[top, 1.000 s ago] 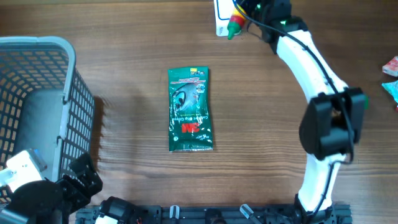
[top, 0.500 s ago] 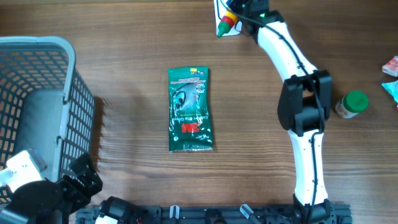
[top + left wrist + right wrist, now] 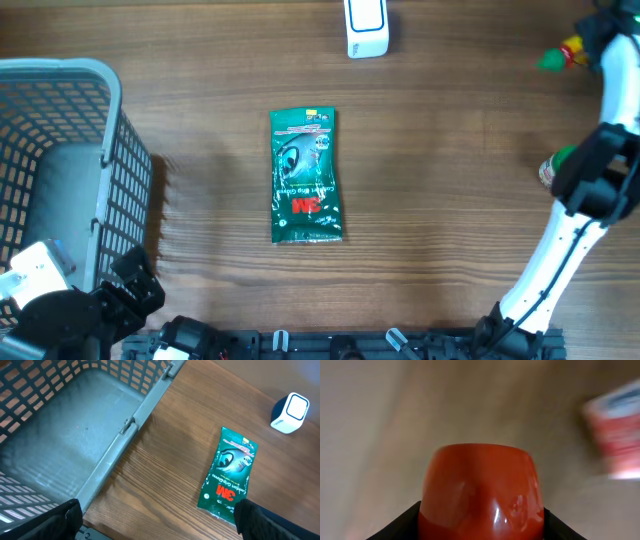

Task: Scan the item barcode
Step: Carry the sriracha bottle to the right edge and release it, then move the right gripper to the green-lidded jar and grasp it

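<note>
My right gripper is at the far right back of the table, shut on a red sauce bottle with a green cap. The bottle fills the right wrist view between the black fingers; no barcode shows there. The white and blue scanner stands at the back centre, well left of the bottle, and also shows in the left wrist view. My left gripper hangs open and empty over the front left of the table.
A green 3M packet lies flat mid-table. A grey wire basket fills the left side. A green-capped jar stands beside the right arm, partly hidden by it. A blurred red packet lies beyond the bottle.
The right arm has swung from the scanner at the back centre to the far right, carrying the bottle. The left arm has not moved.
</note>
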`<state>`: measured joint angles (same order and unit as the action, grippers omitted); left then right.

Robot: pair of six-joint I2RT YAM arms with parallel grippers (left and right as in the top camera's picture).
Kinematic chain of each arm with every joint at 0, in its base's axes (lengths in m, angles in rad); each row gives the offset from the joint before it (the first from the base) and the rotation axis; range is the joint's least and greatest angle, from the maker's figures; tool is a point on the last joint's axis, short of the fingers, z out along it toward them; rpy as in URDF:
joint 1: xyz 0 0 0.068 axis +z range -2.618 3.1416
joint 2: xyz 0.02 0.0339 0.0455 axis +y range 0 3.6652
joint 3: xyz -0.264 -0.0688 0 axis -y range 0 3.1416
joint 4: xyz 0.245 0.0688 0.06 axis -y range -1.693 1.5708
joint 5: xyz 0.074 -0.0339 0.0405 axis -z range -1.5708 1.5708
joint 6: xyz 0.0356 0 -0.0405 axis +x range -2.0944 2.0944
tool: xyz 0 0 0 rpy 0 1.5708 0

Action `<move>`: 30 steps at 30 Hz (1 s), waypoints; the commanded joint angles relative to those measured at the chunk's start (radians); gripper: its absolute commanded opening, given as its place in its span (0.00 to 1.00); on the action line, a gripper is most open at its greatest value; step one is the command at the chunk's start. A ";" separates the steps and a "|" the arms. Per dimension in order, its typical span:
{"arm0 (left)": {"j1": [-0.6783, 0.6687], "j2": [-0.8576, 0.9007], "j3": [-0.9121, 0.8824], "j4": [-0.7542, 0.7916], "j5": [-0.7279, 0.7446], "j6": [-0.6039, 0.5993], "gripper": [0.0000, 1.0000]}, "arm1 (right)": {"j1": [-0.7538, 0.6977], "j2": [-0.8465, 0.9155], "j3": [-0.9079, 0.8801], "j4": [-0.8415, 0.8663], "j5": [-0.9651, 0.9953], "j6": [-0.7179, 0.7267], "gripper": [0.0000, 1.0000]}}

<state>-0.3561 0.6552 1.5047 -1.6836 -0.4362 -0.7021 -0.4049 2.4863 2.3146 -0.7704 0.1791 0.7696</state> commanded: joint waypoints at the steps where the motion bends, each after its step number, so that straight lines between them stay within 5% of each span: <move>1: 0.004 -0.001 0.002 0.000 -0.006 -0.013 1.00 | -0.075 0.010 -0.048 -0.065 0.113 -0.064 0.38; 2: 0.004 -0.001 0.002 0.000 -0.006 -0.013 1.00 | -0.105 0.013 -0.049 -0.093 0.112 -0.064 0.40; 8: 0.004 -0.001 0.002 0.000 -0.006 -0.013 1.00 | -0.232 -0.011 -0.026 -0.212 0.109 -0.082 0.99; 17: 0.004 -0.001 0.002 0.000 -0.006 -0.013 1.00 | -0.222 -0.332 -0.007 -0.469 -0.055 -0.001 1.00; 22: 0.004 -0.001 0.002 0.000 -0.006 -0.013 1.00 | -0.106 -0.369 -0.049 -0.818 -0.213 0.026 1.00; 30: 0.004 -0.001 0.002 0.000 -0.006 -0.013 1.00 | 0.026 -0.367 -0.430 -0.636 -0.111 0.063 1.00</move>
<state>-0.3561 0.6552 1.5047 -1.6836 -0.4362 -0.7021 -0.3901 2.0945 1.9984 -1.4261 0.0265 0.7799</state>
